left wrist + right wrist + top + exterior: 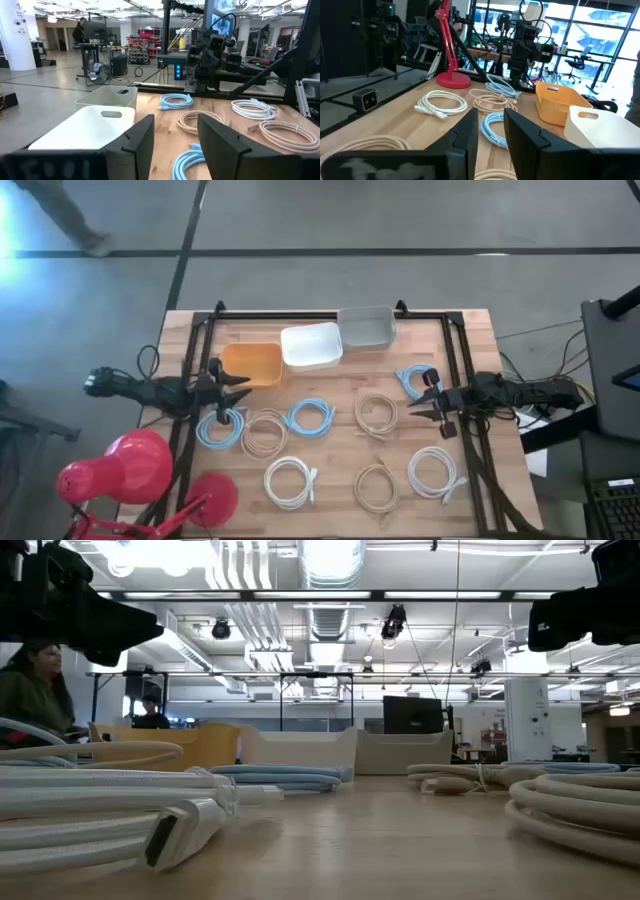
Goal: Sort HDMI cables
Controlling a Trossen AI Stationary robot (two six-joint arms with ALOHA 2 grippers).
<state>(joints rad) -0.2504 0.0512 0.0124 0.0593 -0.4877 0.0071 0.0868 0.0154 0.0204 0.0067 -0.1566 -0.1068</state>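
Observation:
Coiled HDMI cables lie on the wooden table. Light blue ones (220, 427) (311, 417) (415, 380), beige ones (265, 432) (376, 413) (377, 485) and white ones (290, 482) (436, 473) are spread over its near half. My left gripper (240, 387) is open and empty at the table's left side, just above the left blue coil and beside the orange bin (252, 365). My right gripper (420, 402) is open and empty at the right side, next to the right blue coil. In the wrist views both grippers (175, 145) (491, 137) show a clear gap.
A white bin (312, 345) and a grey bin (367, 327) stand beside the orange one along the table's far edge. A red desk lamp (130, 470) stands at the near left corner. A person (30, 690) sits in the room beyond the table.

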